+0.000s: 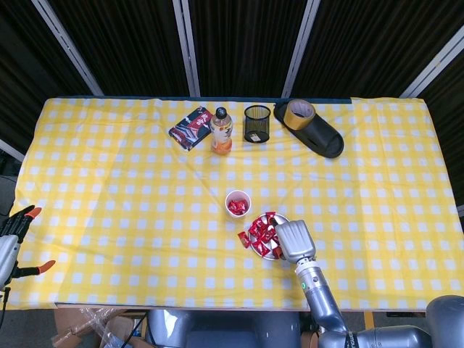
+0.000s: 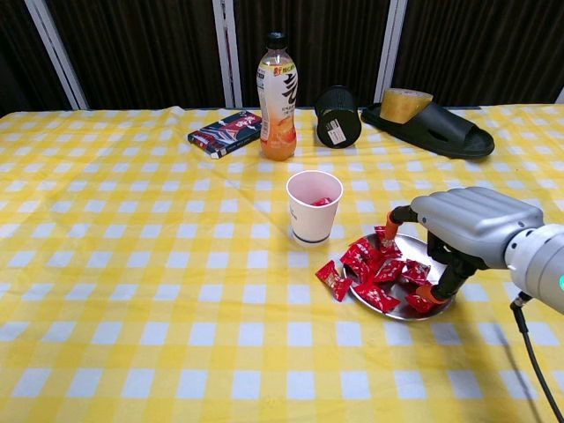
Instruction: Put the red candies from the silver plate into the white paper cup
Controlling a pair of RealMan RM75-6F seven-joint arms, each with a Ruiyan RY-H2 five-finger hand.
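Now your right hand [image 2: 458,233] sat low over plate [image 2: 445,272], fingers [image 2: 429,291] down among candies [image 2: 374,269]; grip unclear. One candy [image 2: 331,280] lay on cloth. Cup [image 2: 313,207] stood near, candy inside. Left hand [image 1: 16,243] open.

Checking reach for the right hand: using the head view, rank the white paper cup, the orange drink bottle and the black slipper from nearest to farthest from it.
From the right hand:
1. White paper cup, just up and left of the hand.
2. Black slipper, far side of the table, slightly right.
3. Orange drink bottle, far side, to the left; only narrowly behind the slipper.
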